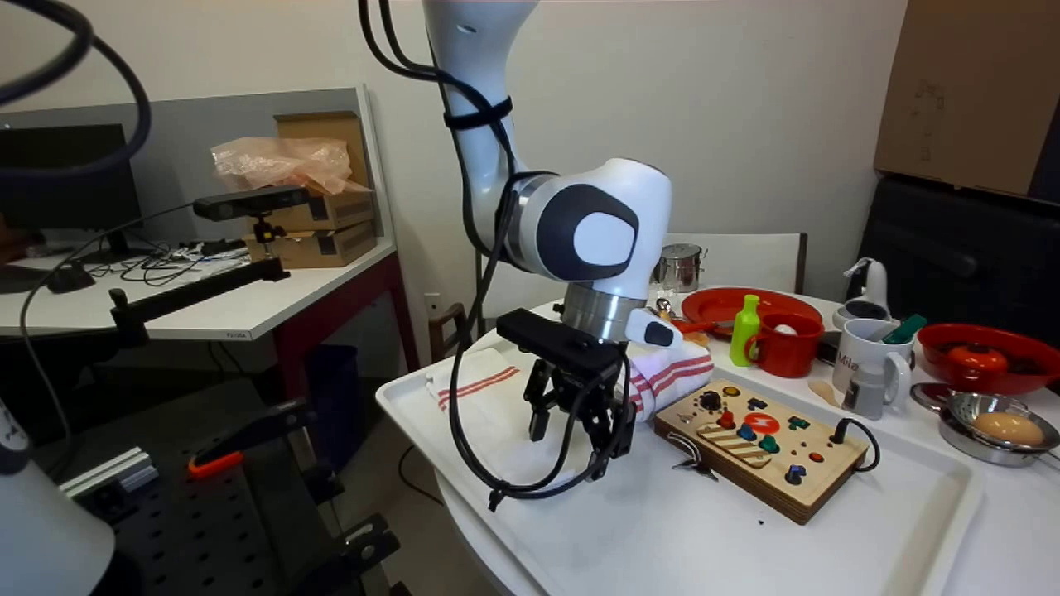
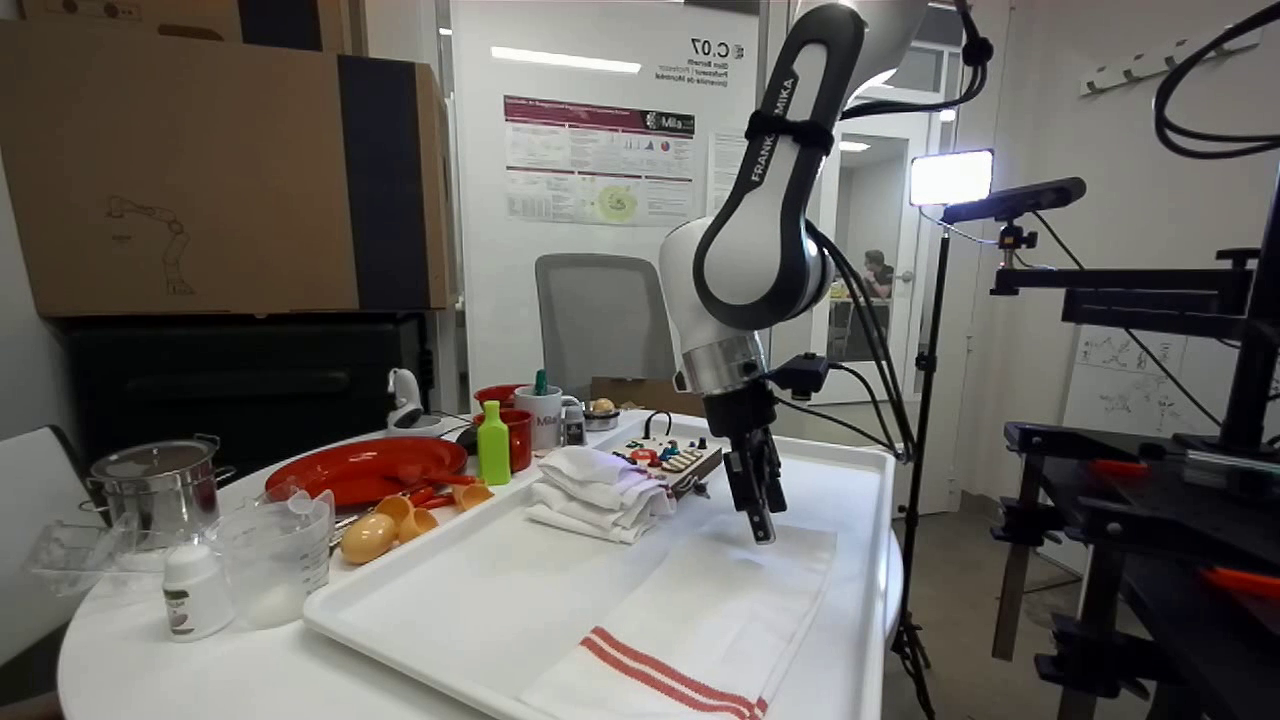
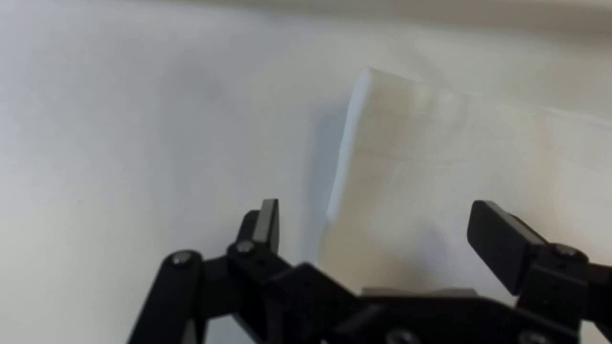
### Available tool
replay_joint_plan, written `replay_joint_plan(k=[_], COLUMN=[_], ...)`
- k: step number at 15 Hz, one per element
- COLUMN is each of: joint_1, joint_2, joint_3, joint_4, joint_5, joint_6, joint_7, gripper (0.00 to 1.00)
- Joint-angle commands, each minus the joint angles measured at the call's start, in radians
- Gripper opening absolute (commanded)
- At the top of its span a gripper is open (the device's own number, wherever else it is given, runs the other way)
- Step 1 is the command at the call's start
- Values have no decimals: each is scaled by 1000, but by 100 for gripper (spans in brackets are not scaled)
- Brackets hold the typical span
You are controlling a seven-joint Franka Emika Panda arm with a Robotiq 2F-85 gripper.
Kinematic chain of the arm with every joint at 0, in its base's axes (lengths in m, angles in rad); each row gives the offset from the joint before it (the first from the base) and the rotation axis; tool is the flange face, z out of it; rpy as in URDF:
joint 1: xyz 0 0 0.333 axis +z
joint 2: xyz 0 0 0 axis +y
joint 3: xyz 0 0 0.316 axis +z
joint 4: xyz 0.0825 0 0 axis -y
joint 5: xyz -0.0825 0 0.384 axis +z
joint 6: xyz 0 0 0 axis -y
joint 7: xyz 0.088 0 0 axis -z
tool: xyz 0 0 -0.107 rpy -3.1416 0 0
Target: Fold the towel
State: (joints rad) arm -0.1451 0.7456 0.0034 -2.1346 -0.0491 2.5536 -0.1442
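A white towel with red stripes at one end lies flat on the white tray, in both exterior views (image 1: pixel 489 418) (image 2: pixel 700 600). In the wrist view the towel's plain end (image 3: pixel 444 157) shows, with one edge slightly raised off the tray. My gripper (image 1: pixel 567 454) is open and empty, pointing down over that plain end; it also shows in an exterior view (image 2: pixel 768 522). In the wrist view the gripper's fingers (image 3: pixel 375 203) stand wide apart, one over the bare tray and one over the towel, with the towel edge between them. Whether the fingertips touch the towel I cannot tell.
A folded stack of cloth (image 2: pixel 595 500) with red stripes sits on the tray (image 2: pixel 400 640) beside a wooden knob board (image 1: pixel 770 447). Behind the tray stand a green bottle (image 1: pixel 745 331), red mug (image 1: pixel 787 343), red plate (image 2: pixel 365 470) and egg shapes (image 2: pixel 370 540).
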Motion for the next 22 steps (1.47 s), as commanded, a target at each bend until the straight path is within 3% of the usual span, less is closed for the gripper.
replay_joint_plan(k=[1,2,11,18,22], joint_1=[13,13,2,4,3], joint_2=[31,35,36,-48,-141], joint_3=[-13,-13,-6,14,65], joint_4=[44,49,39,-23,-93], joint_5=[-3,-2,8,13,21], joint_6=[-16,-19,-18,12,26], joint_7=[-7,-7,-12,-17,-58], gripper=[89,72,3,2,2])
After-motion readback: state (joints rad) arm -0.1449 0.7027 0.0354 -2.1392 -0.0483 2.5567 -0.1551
